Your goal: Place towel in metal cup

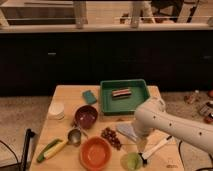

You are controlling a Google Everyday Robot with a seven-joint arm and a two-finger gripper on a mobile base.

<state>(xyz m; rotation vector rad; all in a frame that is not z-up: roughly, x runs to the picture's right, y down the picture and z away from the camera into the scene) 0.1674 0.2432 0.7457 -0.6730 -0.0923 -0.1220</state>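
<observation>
The towel point(124, 131), a pale blue-grey folded cloth, lies flat on the wooden table point(65, 95) just in front of the green tray. My white arm reaches in from the right. Its gripper point(136, 134) is at the towel's right edge and hides part of the cloth. The metal cup point(74, 136), small and silver-grey, stands to the left of the towel, in front of the dark maroon bowl point(86, 116). A bunch of dark grapes point(111, 136) lies between the cup and the towel.
A green tray point(106, 97) holding a snack bar stands at the back. A teal sponge point(89, 96) and a white cup point(56, 110) are on the left. An orange bowl point(95, 152), a small green cup point(131, 161), a white-handled brush point(156, 148) and a yellow-green corn cob point(51, 149) line the front.
</observation>
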